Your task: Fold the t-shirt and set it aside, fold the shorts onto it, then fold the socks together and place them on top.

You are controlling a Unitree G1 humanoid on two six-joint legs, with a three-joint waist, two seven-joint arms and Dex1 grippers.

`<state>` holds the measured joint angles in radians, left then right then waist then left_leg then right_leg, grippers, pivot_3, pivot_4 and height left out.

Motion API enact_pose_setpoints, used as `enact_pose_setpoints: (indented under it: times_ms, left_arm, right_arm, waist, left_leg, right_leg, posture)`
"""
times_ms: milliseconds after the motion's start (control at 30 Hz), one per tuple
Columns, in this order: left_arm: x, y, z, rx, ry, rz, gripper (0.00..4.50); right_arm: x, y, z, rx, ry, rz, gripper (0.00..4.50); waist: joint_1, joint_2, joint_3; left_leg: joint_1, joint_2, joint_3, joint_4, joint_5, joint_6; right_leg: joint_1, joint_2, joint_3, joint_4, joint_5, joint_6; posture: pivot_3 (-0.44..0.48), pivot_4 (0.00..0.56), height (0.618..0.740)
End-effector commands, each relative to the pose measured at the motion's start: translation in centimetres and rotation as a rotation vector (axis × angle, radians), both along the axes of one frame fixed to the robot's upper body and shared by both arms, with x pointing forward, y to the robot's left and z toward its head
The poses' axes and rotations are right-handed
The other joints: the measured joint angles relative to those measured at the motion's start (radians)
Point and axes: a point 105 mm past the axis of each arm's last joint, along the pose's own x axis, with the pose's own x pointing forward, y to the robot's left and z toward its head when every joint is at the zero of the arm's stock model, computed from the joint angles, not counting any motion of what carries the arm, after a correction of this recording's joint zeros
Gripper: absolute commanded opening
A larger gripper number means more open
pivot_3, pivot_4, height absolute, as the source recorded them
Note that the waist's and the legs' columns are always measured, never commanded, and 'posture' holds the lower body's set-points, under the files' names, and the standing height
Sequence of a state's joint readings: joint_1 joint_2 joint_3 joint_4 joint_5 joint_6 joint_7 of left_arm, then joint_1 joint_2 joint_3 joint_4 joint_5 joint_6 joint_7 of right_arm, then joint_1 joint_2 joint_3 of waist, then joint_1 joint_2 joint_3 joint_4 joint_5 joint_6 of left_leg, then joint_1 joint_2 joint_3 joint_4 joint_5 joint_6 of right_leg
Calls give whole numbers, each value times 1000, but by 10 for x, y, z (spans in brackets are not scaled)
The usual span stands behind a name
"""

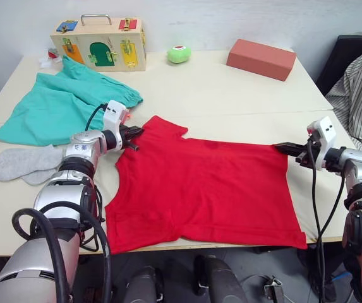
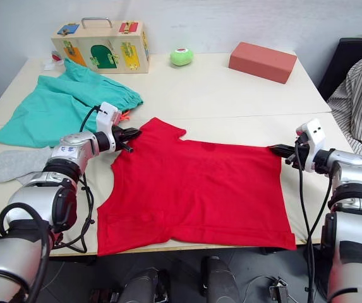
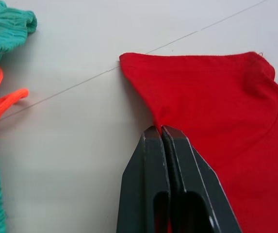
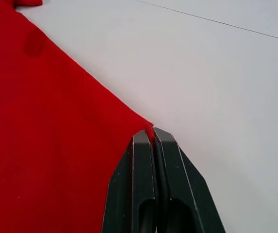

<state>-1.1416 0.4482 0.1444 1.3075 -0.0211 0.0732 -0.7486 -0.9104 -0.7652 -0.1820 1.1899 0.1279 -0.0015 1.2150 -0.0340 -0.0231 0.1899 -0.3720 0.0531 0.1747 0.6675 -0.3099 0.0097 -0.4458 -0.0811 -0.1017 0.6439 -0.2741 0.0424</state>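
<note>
Both arms are built of rounded silver-grey metal segments joined by black collars, with small dark lettering on the forearm shells. Each wrist carries a white boxy camera housing with black marks. Thick black cables loop loosely along both arms. The left gripper (image 1: pixel 134 135) and the right gripper (image 1: pixel 284 149) have slim, matte black, wedge-shaped fingers (image 3: pixel 154 184) tapering to blunt tips.

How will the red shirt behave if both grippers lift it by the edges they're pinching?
The shirt lies flat and thin, so it will likely sag between the left gripper and right gripper. It looks light. Each gripper pinches only a little cloth, so an edge might slip.
</note>
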Motion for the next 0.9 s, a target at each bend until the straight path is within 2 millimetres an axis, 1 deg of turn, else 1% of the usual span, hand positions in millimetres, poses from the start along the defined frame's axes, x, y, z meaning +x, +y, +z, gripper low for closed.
enact_pose_setpoints:
  times_ms: [33,133,233,400,500,600,767,900]
  left_arm:
    - [1,7,20,-14,-78,-9,28]
    - [-1,10,21,-13,-99,-20,28]
    - [-3,14,22,-11,-116,-25,28]
    - [-10,20,25,-10,-148,-64,28]
    - [-17,23,22,4,-155,-109,28]
    - [-26,27,13,45,-141,-149,28]
    - [-38,28,-2,86,-121,-183,28]
    - [-46,25,-13,95,-124,-181,28]
  right_arm:
    - [-4,-9,21,20,-97,1,0]
    - [-8,-9,24,42,-137,20,0]
    - [-13,-11,24,50,-152,29,0]
    - [-23,-18,18,59,-157,27,0]
    - [-29,-20,12,52,-144,34,0]
    - [-37,-21,-2,24,-114,47,0]
    - [-46,-19,-22,-4,-55,58,0]
    - [-43,-20,-32,-34,-55,4,0]
  waist:
    - [0,0,0]
    - [-1,0,0]
    - [0,0,0]
    - [1,0,0]
    - [2,0,0]
    - [1,0,0]
    - [3,0,0]
    - [3,0,0]
  left_leg:
    - [0,0,0,0,0,0]
    - [0,0,0,0,0,0]
    - [0,0,0,0,0,0]
    - [0,0,0,0,0,0]
    - [0,0,0,0,0,0]
    - [0,0,0,0,0,0]
    - [1,0,0,1,0,0]
    - [1,1,0,2,0,0]
  right_leg:
    - [0,0,0,0,0,0]
    - [0,0,0,0,0,0]
    - [0,0,0,0,0,0]
    - [0,0,0,0,0,0]
    - [0,0,0,0,0,0]
    - [0,0,0,0,0,0]
    - [0,0,1,0,0,0]
    - [0,-2,2,0,0,0]
  posture:
    - [0,150,740]
    - [0,150,740]
    - [0,150,740]
    - [0,150,740]
    - [0,150,740]
    - [0,150,740]
    - [0,150,740]
    - [0,150,740]
